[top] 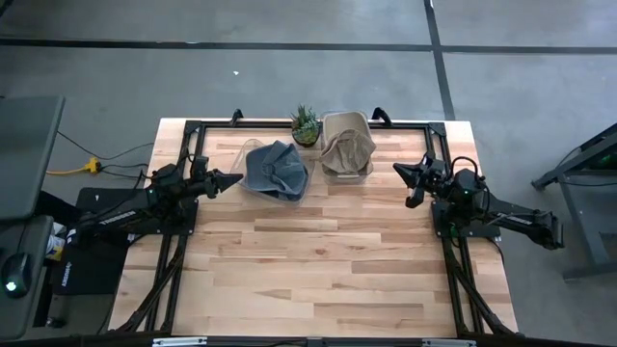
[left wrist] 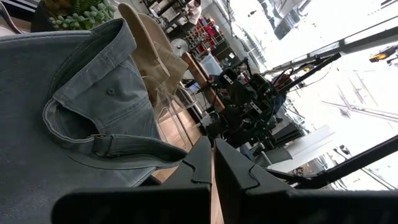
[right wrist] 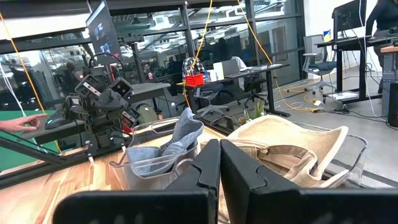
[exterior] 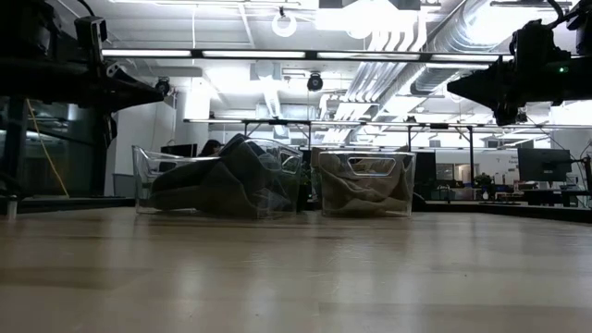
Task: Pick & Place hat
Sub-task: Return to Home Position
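Two dark robot arms hang above a wooden desk [top: 318, 280], both carrying nothing. The left gripper [top: 238, 178] sits at about 10 o'clock from the desk's centre, its tip just beside the left clear bin [top: 249, 149]. The right gripper [top: 397, 171] is at about 2 o'clock, pointing toward the right clear bin [top: 347, 176] with bare wood between them. In the left wrist view the left arm's fingers [left wrist: 239, 171] are pressed close together, clenched on nothing. The right wrist view shows the same of the right arm's fingers [right wrist: 245, 168]. The brown caps [top: 347, 145] lie heaped in the right clear bin at about 1 o'clock, near the desk's far edge, their tan cloth rising above the rim. Grey-blue caps [top: 277, 172] fill the left clear bin at about 11 o'clock and spill over its wall. A small potted plant [top: 306, 125] stands at the far edge between the two bins. Seen level across the desk, the bins stand side by side, and both grippers are raised above bin height.
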You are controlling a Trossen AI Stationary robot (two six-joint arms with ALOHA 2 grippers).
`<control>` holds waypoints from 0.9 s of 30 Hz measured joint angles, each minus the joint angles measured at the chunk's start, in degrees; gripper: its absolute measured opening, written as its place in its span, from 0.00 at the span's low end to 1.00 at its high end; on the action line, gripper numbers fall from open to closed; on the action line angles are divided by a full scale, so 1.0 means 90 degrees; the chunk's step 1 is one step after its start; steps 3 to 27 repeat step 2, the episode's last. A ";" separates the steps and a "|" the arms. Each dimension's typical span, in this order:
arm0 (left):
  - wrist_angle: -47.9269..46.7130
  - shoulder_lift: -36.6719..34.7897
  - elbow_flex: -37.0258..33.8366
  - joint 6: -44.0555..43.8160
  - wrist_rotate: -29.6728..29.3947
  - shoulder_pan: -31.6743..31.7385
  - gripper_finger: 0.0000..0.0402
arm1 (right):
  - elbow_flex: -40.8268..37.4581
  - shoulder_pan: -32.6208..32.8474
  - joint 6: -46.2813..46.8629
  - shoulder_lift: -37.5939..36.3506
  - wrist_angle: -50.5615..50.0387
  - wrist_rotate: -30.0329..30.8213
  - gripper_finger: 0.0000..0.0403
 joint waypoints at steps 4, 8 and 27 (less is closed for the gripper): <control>-0.0002 0.0000 0.0000 0.0000 0.0000 0.0000 0.00 | 0.0000 0.0000 0.0000 0.0000 -0.0002 0.0000 0.02; -0.0002 0.0000 0.0000 0.0000 0.0000 0.0000 0.00 | 0.0000 0.0000 0.0000 0.0000 -0.0002 0.0000 0.02; -0.0002 0.0000 0.0000 0.0000 0.0000 0.0000 0.00 | 0.0000 0.0000 0.0000 0.0000 -0.0002 0.0000 0.02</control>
